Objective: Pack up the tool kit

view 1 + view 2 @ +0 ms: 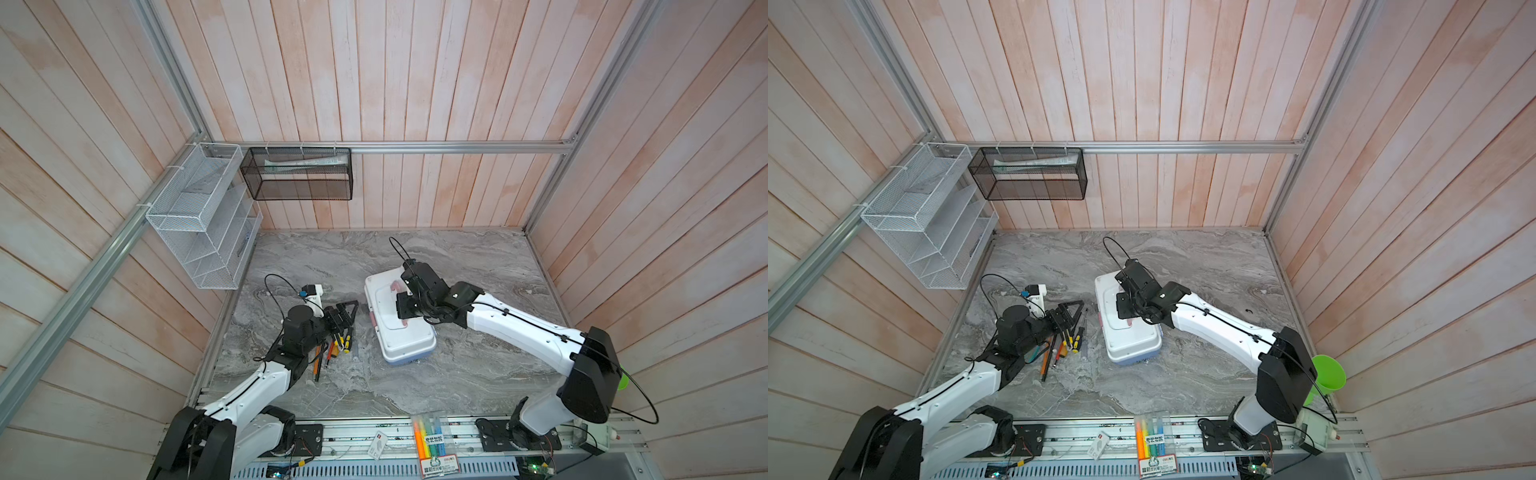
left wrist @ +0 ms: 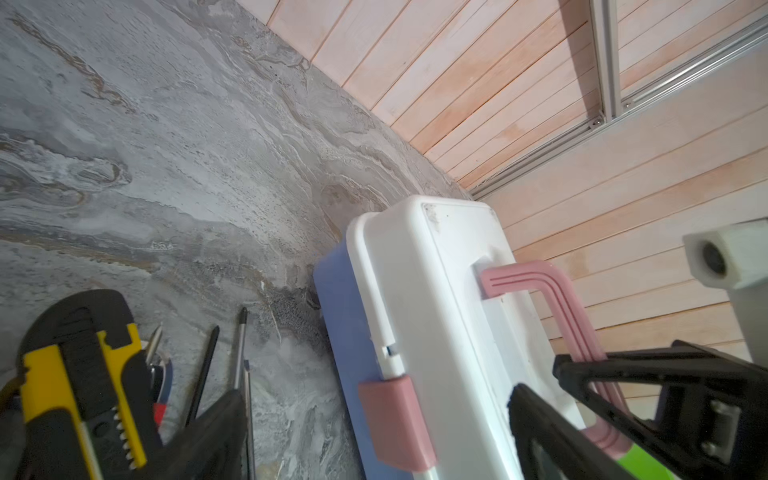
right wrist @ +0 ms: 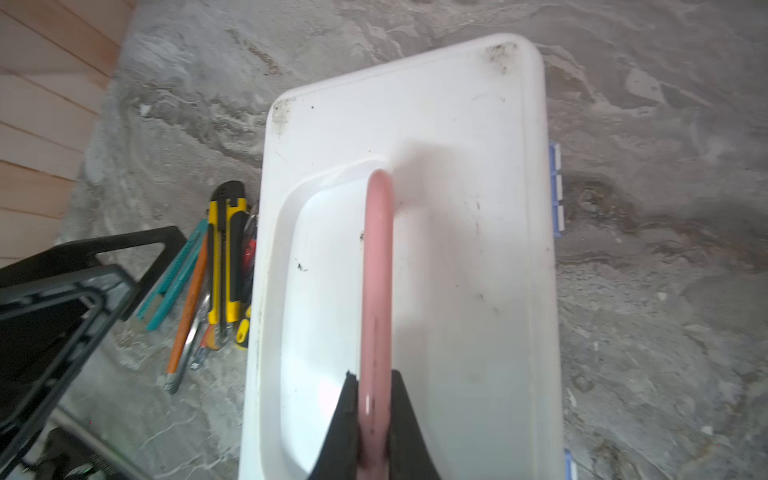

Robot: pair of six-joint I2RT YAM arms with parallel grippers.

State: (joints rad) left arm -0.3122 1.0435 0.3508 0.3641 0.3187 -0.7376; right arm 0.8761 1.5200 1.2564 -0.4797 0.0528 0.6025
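1. At the middle of the grey marbled table [image 1: 478, 386] [image 1: 1204, 382], the tool kit [image 1: 390, 336] [image 1: 1125, 338] stands lid up, with its white lid [image 3: 457, 199] [image 2: 436, 291] down on the light blue base [image 2: 345, 340].
2. In both top views its long axis runs from the back wall toward the arms' bases, with the near end swung a little to the right.
3. The pink latch [image 2: 397, 419] [image 1: 372, 319] sits on the long left side, facing the hand tools [image 1: 336, 345] [image 1: 1059, 349]. The blue hinge tabs [image 3: 555, 187] are on the opposite long side, facing the right arm.
4. The pink handle [image 3: 378, 270] [image 2: 552, 291] stands up off the recess in the lid and runs along the same long axis.
5. The right gripper [image 3: 374, 380] reaches in from the right and hangs directly over the lid. Its jaws are clamped on the handle bar, with one black finger pressed against each side, so the kit lies straight below this gripper.
6. The hand tools lie in a loose pile just beside the latch side. Among them are a yellow-black utility knife [image 3: 226, 257] [image 2: 83, 374], a teal tool [image 3: 174, 282] and an orange one [image 3: 189, 307], all lying roughly parallel to the kit.
7. The left gripper [image 1: 348, 312] [image 1: 1071, 311] hovers over the far end of that pile with its jaws spread wide and nothing between them. The kit is to its right, near but not touching.
8. A clear pack of highlighters [image 1: 434, 440] lies on the front rail, well apart from the kit.
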